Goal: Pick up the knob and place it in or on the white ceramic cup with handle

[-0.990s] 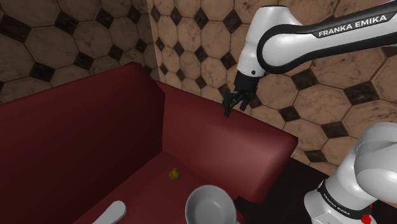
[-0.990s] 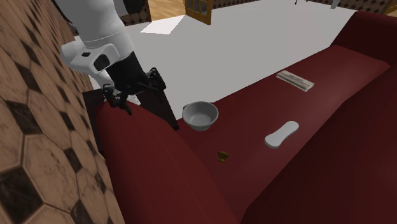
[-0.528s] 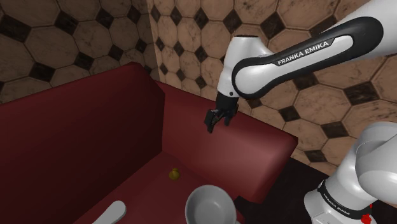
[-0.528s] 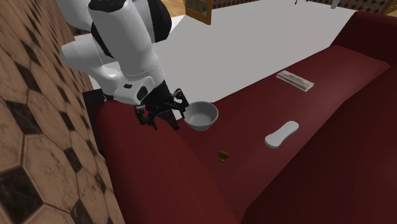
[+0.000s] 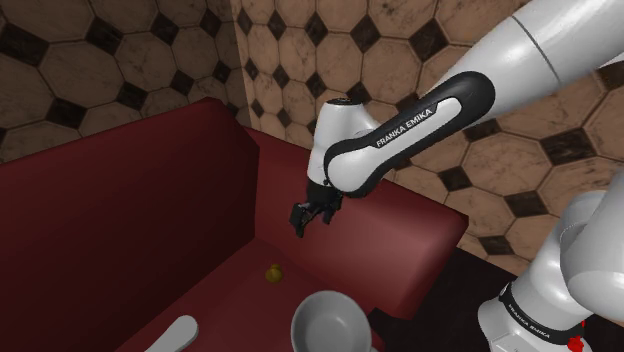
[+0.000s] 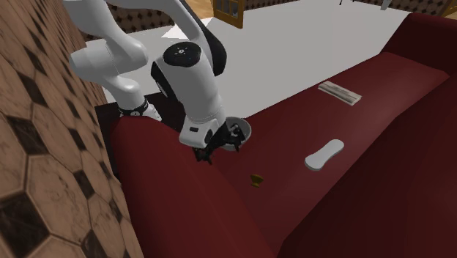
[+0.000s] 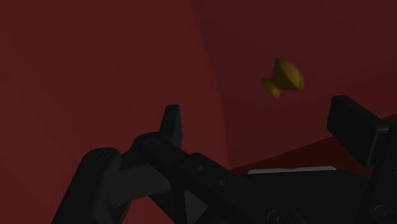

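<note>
We are lining up on the small brass-yellow knob (image 7: 283, 77).
It is lying on the dark red sofa seat (image 5: 225, 295), near the pale grey bowl-shaped cup (image 5: 330, 322). Our black hand (image 7: 261, 124) is hovering above it, fingers spread and empty, and should be centring over it before descending.

A dark red sofa seat (image 6: 293, 135) carries a small yellow knob (image 6: 256, 179), a grey bowl-like cup (image 5: 330, 322) near it, a white oblong thing (image 6: 324, 154) and, farther along, a flat striped piece (image 6: 340, 92).
</note>
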Controlling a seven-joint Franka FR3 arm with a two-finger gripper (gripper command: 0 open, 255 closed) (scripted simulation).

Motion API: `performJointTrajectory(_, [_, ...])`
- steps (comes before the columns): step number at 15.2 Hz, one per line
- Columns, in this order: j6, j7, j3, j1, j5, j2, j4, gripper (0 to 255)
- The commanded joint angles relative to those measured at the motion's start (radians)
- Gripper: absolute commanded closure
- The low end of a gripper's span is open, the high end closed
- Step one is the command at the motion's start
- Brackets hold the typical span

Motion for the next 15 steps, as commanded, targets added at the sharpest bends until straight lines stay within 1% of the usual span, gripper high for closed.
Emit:
performJointTrajectory(1, [0.041, 0.021, 0.013, 0.013, -0.009, 0.069, 0.028, 0])
performJointTrajectory(5, [0.11, 0.07, 0.024, 0.048, -0.046, 0.222, 0.112, 0])
performJointTrajectory(10, [0.167, 0.128, 0.016, 0.109, -0.096, 0.411, 0.243, 0])
performJointTrajectory(15, [0.21, 0.14, 0.006, 0.133, -0.11, 0.484, 0.274, 0])
